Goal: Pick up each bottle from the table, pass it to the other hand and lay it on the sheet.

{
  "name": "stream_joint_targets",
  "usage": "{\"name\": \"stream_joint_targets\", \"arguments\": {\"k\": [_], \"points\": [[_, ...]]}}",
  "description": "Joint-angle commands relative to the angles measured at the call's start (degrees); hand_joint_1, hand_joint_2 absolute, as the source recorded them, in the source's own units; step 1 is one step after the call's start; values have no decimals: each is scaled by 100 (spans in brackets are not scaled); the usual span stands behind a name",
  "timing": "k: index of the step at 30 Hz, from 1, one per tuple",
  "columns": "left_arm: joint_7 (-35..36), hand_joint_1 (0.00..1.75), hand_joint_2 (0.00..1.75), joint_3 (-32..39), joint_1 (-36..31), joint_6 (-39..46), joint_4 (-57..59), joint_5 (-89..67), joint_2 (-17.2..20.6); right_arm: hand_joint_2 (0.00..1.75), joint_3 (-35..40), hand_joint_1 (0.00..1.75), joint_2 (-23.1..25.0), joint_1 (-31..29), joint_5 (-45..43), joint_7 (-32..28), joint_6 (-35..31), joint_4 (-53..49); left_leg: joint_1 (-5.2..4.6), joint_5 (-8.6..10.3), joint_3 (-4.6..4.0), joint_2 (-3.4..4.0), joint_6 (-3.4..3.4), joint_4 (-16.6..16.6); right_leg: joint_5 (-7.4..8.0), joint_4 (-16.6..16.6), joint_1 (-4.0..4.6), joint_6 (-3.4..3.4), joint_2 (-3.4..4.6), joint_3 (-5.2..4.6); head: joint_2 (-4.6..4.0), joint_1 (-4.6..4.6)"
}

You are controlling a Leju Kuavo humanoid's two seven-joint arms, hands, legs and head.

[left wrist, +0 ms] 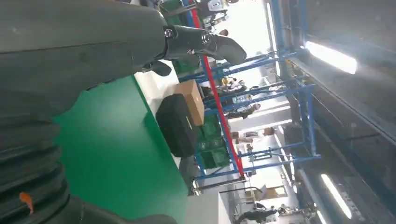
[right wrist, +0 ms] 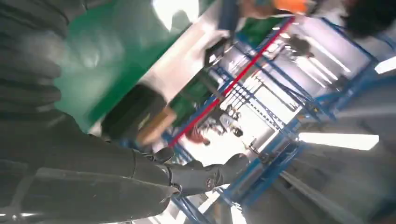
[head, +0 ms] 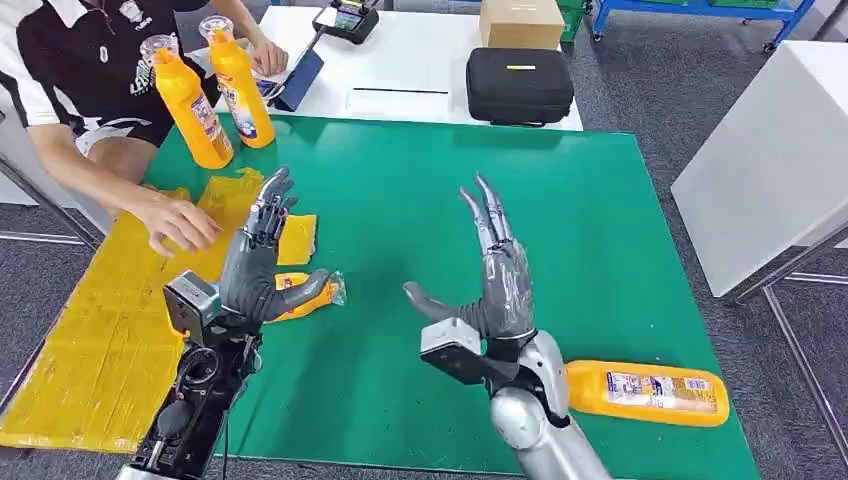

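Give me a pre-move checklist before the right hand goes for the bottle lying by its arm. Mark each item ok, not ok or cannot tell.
1. Right hand free: ok, fingers spread and upright, holding nothing.
2. Left hand free to receive: ok, raised with its fingers apart; a bottle lies on the green mat behind it.
3. Target bottle reachable: ok, it lies on its side on the mat beside the right forearm.
4. Yellow sheet free for placing: not ok, a person's hand rests on it.
5. Two standing bottles: ok, upright at the far corner.
6. Target's cap closed: cannot tell.
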Motion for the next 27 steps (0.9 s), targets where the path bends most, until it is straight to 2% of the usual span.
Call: {"name": "stream_joint_targets", "arguments": {"k": [1,3,7,9,10,14,15,19,20,25,26,27], "points": [[30,0,175,100,31,-53,-176,-19,125,175,-37,0,-421,203,219,146,110,-605,-2,-20,35,9,-11,2,-19,5,1,-10,-2,32,0,0],[30,0,175,124,43,-77,-136,-12,129,175,-4,0,-537,303,469,216,209,-709,-1,-12,23,5,-10,-2,-11,1,1,-8,-4,21,0,0],[30,0,175,203,-148,-304,239,93,91,175,32,0,-1270,572,1114,175,530,-1195,0,-18,40,-8,-11,-4,-21,-2,3,-10,-19,41,0,-2],[30,0,175,427,-274,-388,503,-176,-66,175,-138,0,-1552,590,886,27,626,-1267,-1,-6,18,-16,-5,-3,-11,-4,1,-4,-23,21,0,-2],[30,0,175,395,-329,-364,586,-114,-12,175,-339,0,-1730,502,500,-177,826,-1160,-3,-15,35,-16,-8,-1,-21,-1,0,-6,-27,38,0,0],[30,0,175,315,-191,-210,498,-51,117,175,-587,0,-2051,711,714,-403,1209,-935,-5,-9,30,-8,-5,-6,-11,-7,-3,-3,-17,32,0,-2],[30,0,175,344,-192,-239,523,-5,148,175,-570,0,-2217,951,798,-427,1548,-949,-5,-17,47,-13,-8,-6,-20,-8,-3,-6,-25,51,0,-2],[30,0,175,397,-95,-199,640,-40,192,175,-986,0,-2298,1627,1049,-82,1846,-976,-6,-9,26,-16,-6,-8,-11,-10,-5,-4,-19,29,0,0],[30,0,175,387,-87,-183,666,-53,189,175,-1121,0,-2320,1713,981,-58,1812,-962,-8,-20,50,-23,-10,-11,-25,-11,-6,-9,-31,55,0,-2],[30,0,175,344,-152,-184,825,-74,144,175,-1905,0,-2118,1954,760,-8,1669,-801,-9,-23,36,-11,-4,-7,-21,-8,-7,-3,-18,39,0,-2],[30,0,175,344,-152,-184,825,-74,144,175,-1905,0,-2118,1954,760,-8,1669,-801,-8,-22,24,-7,-6,-6,-13,-9,-6,-1,-12,25,0,-2],[30,0,175,344,-152,-184,825,-74,144,175,-1905,0,-2118,1954,760,-8,1669,-801,-9,-33,46,-9,-11,-7,-25,-8,-6,-5,-18,48,0,-4]]}}
